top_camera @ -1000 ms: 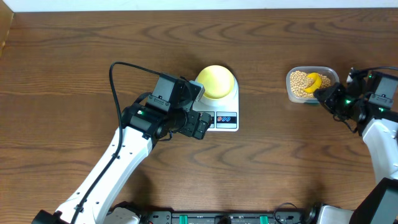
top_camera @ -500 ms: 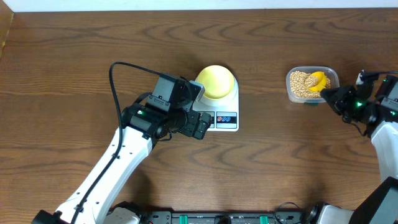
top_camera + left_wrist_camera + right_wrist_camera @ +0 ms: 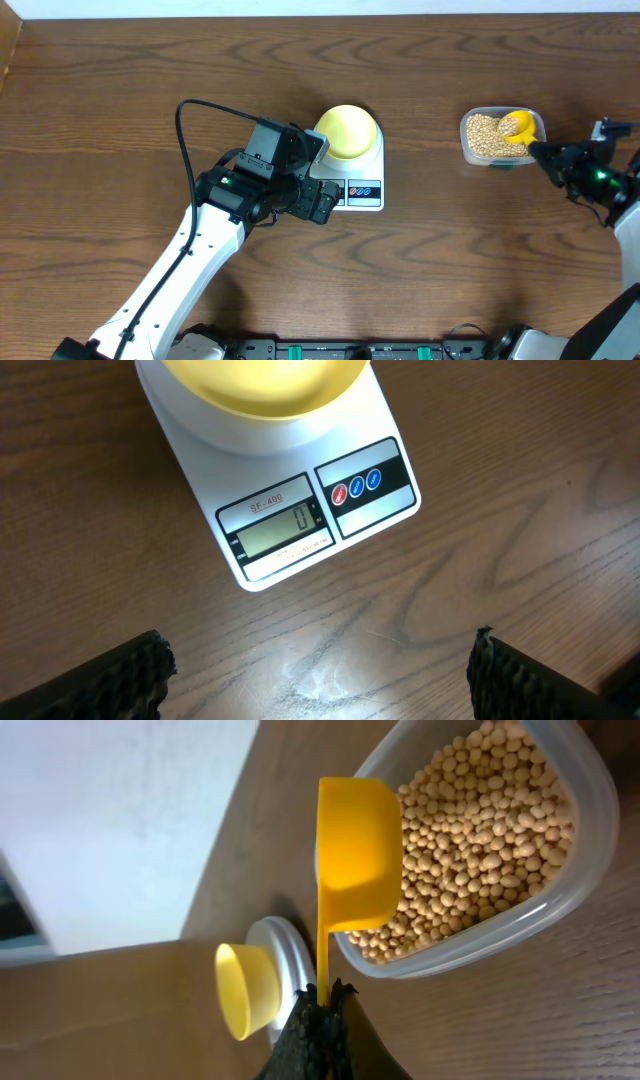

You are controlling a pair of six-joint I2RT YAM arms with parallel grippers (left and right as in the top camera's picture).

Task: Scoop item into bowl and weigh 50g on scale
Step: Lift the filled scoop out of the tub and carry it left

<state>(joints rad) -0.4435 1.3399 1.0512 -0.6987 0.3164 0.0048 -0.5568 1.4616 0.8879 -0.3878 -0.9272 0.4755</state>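
Note:
The pale yellow-green bowl [image 3: 348, 130] stands on the white scale [image 3: 362, 192]; both also show in the left wrist view, bowl [image 3: 262, 385] and scale [image 3: 300, 520], whose display reads 0. My left gripper [image 3: 318, 678] is open and empty just in front of the scale. My right gripper [image 3: 545, 156] is shut on the handle of the bright yellow scoop [image 3: 356, 850]. The scoop's cup is held up with beans in it over the right side of the clear tub [image 3: 500, 136]. The bowl [image 3: 245, 990] and scale show far off in the right wrist view.
The brown wooden table [image 3: 120, 110] stretches to a pale wall strip at the far edge. My left arm [image 3: 200, 250] crosses the table from the front left. The tub [image 3: 480, 945] stands at the right, well apart from the scale.
My right gripper has drawn back to the right, pulling the scoop from the tub's middle toward its right side. The left arm has not moved.

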